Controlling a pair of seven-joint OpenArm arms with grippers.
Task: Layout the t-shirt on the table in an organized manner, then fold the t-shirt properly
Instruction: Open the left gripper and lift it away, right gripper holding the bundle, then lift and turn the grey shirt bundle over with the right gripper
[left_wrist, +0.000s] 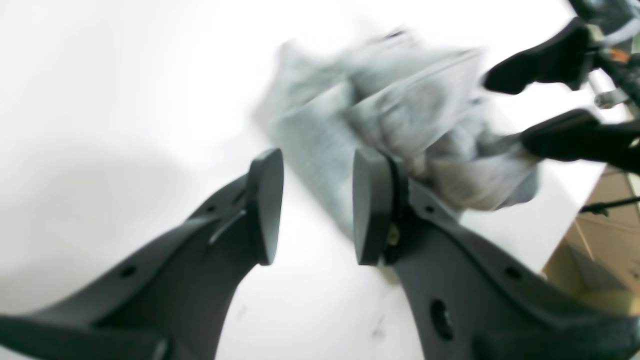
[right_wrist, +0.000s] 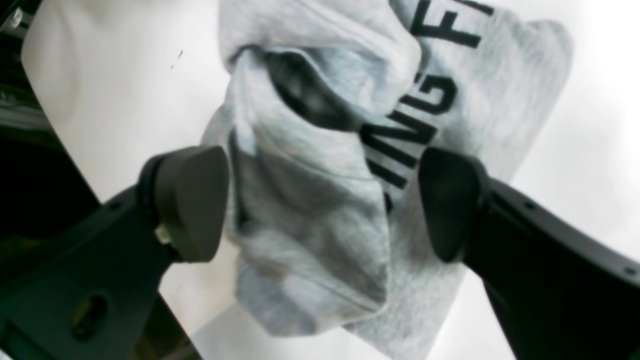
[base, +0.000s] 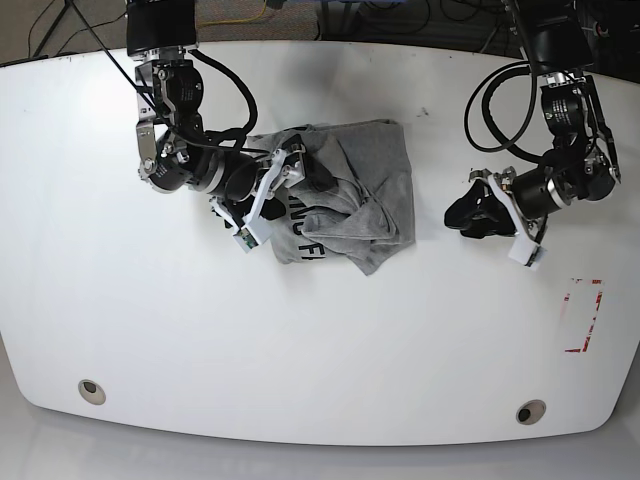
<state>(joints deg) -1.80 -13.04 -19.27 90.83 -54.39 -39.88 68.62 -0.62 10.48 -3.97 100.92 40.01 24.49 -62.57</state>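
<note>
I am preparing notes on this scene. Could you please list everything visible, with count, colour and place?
t-shirt: one, light grey with black letters, crumpled near the middle of the table, toward the far edge.
table: one, white, fills the base view.
grommet holes: two, metal, near the table's front edge, one toward each corner.
red-outlined mark: one, red, on the table on the base view's right.
cables: several, dark, behind the far edge.
right gripper: one, black, open, jaws above the t-shirt.
left gripper: one, black, open, beside the t-shirt, holding nothing.
</note>
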